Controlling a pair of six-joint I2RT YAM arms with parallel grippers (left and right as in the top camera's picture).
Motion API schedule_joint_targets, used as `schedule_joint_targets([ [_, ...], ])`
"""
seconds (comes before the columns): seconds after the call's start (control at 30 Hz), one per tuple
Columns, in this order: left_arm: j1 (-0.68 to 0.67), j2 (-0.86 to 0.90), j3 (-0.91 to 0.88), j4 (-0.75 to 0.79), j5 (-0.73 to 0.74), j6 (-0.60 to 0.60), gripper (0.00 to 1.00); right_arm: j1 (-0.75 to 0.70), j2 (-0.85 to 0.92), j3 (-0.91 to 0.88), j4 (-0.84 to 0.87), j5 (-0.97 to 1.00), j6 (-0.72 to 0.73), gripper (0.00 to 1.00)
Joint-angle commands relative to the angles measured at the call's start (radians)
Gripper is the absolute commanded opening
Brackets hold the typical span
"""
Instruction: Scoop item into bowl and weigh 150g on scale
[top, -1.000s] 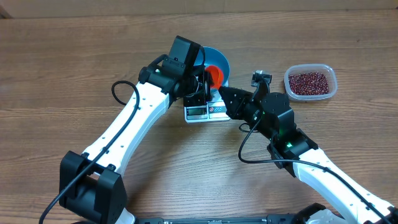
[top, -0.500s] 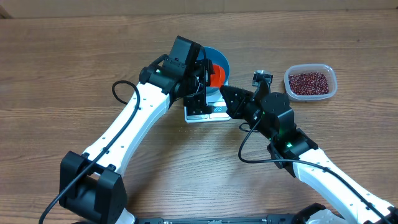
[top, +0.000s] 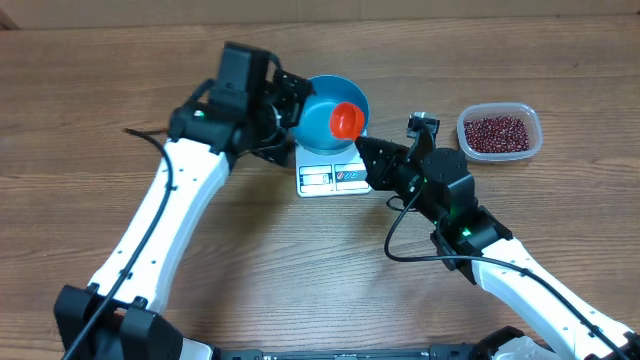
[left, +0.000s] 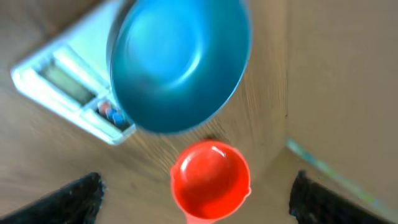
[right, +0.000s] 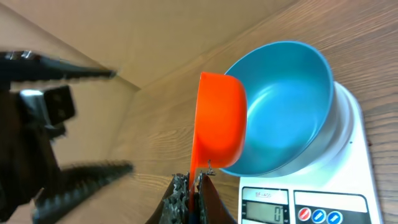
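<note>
Right gripper (right: 188, 198) clamped on the handle of the orange scoop (right: 219, 121), cup empty, in the air above the blue bowl (top: 315, 100), which sits on the scale (top: 330, 178); left gripper (top: 286, 115) spread wide just left of the bowl, holding nothing. Beans (top: 493, 133) lie in the clear tub (top: 536, 128), well to the right. Advise: lift scoop clear without nudging bowl, dig shallow, return level, keep left arm off scale.

Glossy bowl (top: 315, 112) and plastic scoop (top: 347, 120); wood-grain table (top: 300, 260).
</note>
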Motion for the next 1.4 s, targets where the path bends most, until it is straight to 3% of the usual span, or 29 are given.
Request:
schedule_joint_targets([
  [0.0,0.040,-0.034,0.011,0.000,-0.065,0.373,0.68,-0.010,-0.003,0.019,-0.003,0.010,-0.017,0.04],
  [0.07,0.061,-0.035,0.012,0.000,-0.075,0.486,0.59,-0.016,-0.007,0.019,-0.007,-0.006,-0.021,0.04],
  [0.13,0.078,-0.035,0.012,-0.003,-0.074,0.580,0.61,-0.022,-0.014,0.020,-0.008,-0.026,-0.025,0.04],
  [0.17,0.085,-0.035,0.012,-0.008,-0.074,0.619,0.68,-0.026,-0.020,0.020,-0.011,-0.035,-0.025,0.04],
  [0.2,0.091,-0.035,0.011,-0.012,-0.074,0.649,0.97,-0.028,-0.025,0.020,-0.014,-0.044,-0.034,0.04],
  [0.23,0.094,-0.035,0.012,-0.017,-0.074,0.664,1.00,-0.029,-0.032,0.020,-0.016,-0.053,-0.050,0.04],
  [0.47,0.126,-0.034,0.012,-0.077,-0.082,0.714,1.00,-0.038,-0.103,0.020,-0.098,-0.055,-0.113,0.04],
  [1.13,0.134,-0.035,0.012,-0.116,-0.058,1.358,1.00,-0.200,-0.292,0.022,-0.398,-0.055,-0.154,0.04],
  [1.27,0.127,-0.035,0.012,-0.143,-0.047,1.427,0.76,-0.251,-0.341,0.022,-0.463,-0.056,-0.154,0.04],
  [1.37,0.114,-0.035,0.012,-0.150,-0.047,1.439,0.32,-0.290,-0.378,0.022,-0.510,-0.059,-0.154,0.04],
])
